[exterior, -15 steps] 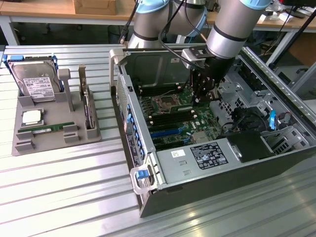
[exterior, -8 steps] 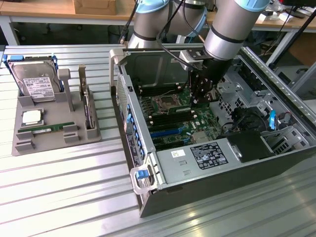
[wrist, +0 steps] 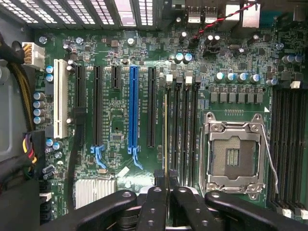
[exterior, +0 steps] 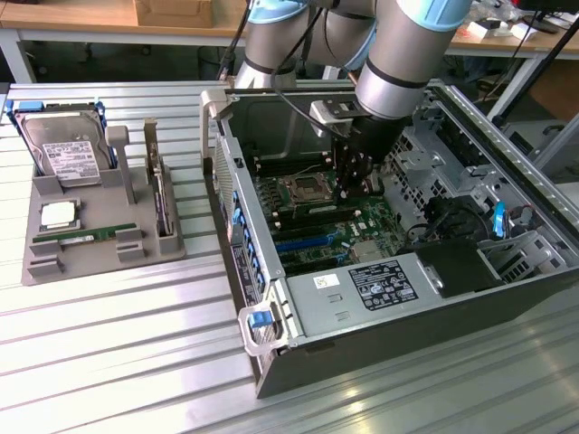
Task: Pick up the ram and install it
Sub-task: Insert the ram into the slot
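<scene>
My gripper [wrist: 166,182] is down inside the open computer case [exterior: 271,362], over the green motherboard [wrist: 115,130]. It is shut on the ram [wrist: 166,134], which I see edge-on as a thin line running away from the fingertips. The ram stands in line with the outermost black memory slot, next to the other memory slots [wrist: 185,130] and the empty processor socket [wrist: 234,154]. I cannot tell whether it is seated in the slot. In the exterior view the gripper [exterior: 348,192] hangs straight down beside the socket [exterior: 303,190].
A grey tray [exterior: 41,271] at the exterior view's left holds a silver hard drive [exterior: 63,149], a square processor chip [exterior: 59,215], another green stick [exterior: 86,237] and an upright card [exterior: 161,203]. A power supply box [exterior: 362,289] and drive cages [exterior: 443,163] crowd the case.
</scene>
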### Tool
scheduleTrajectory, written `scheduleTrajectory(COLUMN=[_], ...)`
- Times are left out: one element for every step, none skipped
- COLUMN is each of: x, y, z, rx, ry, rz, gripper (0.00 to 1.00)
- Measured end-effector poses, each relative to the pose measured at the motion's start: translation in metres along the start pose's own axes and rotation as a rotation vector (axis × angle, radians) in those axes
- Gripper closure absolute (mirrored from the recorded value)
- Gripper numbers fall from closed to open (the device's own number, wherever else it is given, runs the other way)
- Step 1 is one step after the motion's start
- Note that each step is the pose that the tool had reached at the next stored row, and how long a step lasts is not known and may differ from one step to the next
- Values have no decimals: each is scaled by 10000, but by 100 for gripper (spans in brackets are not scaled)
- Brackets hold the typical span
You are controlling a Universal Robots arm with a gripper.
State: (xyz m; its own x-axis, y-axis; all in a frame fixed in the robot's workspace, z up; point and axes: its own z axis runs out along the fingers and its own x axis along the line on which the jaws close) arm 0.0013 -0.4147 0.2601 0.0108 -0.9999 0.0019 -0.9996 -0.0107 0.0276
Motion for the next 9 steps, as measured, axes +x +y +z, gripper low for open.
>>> scheduleTrajectory(x=[0,-1,-1,-10,-28,-43,-52,-56,-56], y=[11,46,78,79,78,78,80,91,96], z=[14,28,47,61,78,93,104,120,129], rx=[-1,0,-1,-1,0,0,1,0,0], ry=[9,8,9,11,10,14,16,23,28], rz=[89,90,90,90,90,90,91,91,91], gripper=[88,88,88,88,88,88,88,88,88])
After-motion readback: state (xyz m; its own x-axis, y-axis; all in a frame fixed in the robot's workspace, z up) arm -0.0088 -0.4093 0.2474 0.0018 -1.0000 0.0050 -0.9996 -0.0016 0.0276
